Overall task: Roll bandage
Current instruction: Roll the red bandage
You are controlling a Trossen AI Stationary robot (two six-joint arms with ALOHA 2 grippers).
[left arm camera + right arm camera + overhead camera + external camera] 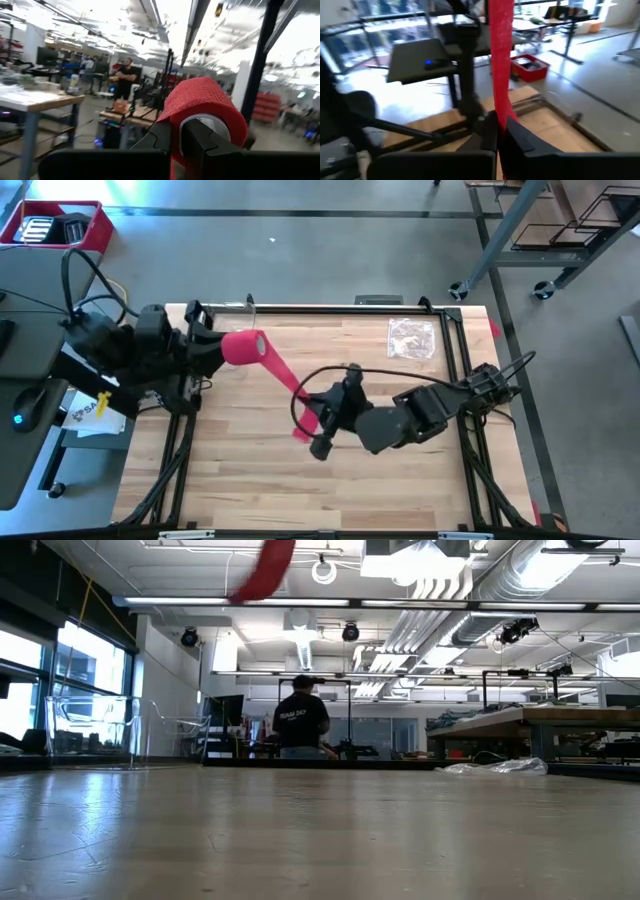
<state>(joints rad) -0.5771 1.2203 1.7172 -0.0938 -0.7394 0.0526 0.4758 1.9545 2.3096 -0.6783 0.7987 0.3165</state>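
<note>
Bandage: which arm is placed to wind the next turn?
Left, probably. The left gripper holds the rolled end of the bandage at its core, while the right gripper pinches the loose strip, keeping it taut.

small pale lettering on the back of a person's dark shirt [301, 717], too small to read, no other legible text

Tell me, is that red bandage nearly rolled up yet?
Partly. A fat roll of the bandage already sits in the left gripper, held above the table. A loose strip runs from it to the right gripper, which pinches it taut with a short tail hanging past. That stretch is left to wind.
</note>
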